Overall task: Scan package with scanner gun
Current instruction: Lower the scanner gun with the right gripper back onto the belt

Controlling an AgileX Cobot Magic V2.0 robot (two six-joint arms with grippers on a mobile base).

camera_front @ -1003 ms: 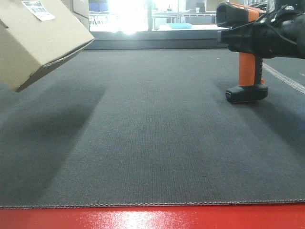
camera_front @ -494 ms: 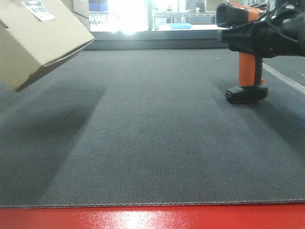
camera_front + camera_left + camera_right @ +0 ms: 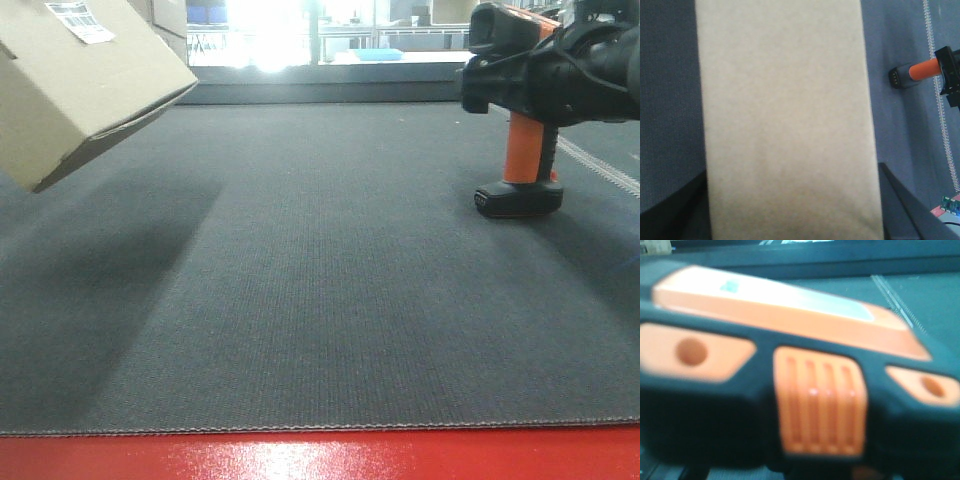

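The package [image 3: 80, 85], a tan cardboard box with a white barcode label [image 3: 80, 20] on top, hangs tilted above the dark mat at the far left. In the left wrist view the package [image 3: 785, 125] fills the frame, and my left gripper [image 3: 790, 210] is shut on it, a black finger [image 3: 900, 200] showing at each side. The scanner gun [image 3: 525, 150] stands at the right with its flat black foot [image 3: 518, 198] on the mat. My right gripper [image 3: 560, 75] is closed around its black head. In the right wrist view the scanner gun [image 3: 790, 340] is blurred and very close.
A white stitched line [image 3: 600, 165] runs along the mat at the right. A red strip [image 3: 320, 455] borders the mat's near edge. Behind the mat are bright windows, stacked cardboard boxes [image 3: 170, 20] and a blue item [image 3: 378, 54].
The scanner's head has shifted slightly right with my right gripper, while its foot stays at almost the same spot on the mat. The package has not moved.
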